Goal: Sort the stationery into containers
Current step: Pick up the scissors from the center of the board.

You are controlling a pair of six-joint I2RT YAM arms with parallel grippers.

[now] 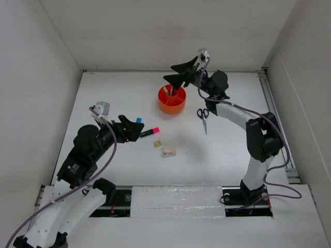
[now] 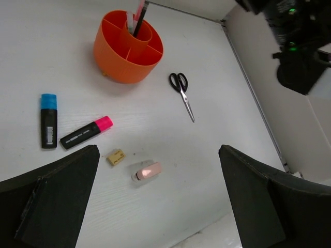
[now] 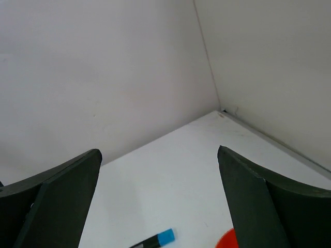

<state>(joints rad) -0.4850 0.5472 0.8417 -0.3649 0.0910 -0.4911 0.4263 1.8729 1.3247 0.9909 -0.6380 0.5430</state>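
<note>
The orange organiser (image 1: 172,99) (image 2: 128,46) stands at the back middle of the table, with pens and a pink pencil (image 2: 138,15) upright in its centre cup. My right gripper (image 1: 175,73) (image 3: 159,150) hovers open and empty just above and behind it. Black scissors (image 1: 203,118) (image 2: 182,93) lie to the organiser's right. The blue-capped highlighter (image 2: 48,120) (image 3: 158,239), the pink-capped highlighter (image 1: 150,132) (image 2: 85,133), a tan eraser (image 1: 158,143) (image 2: 116,156) and a pink pencil sharpener lie in front of it. My left gripper (image 1: 138,130) (image 2: 158,155) is open and empty, raised near the highlighters.
White walls close in the table at the back and both sides. A metal rail (image 1: 276,119) runs along the right edge. The right arm (image 2: 295,46) shows dark at the upper right of the left wrist view.
</note>
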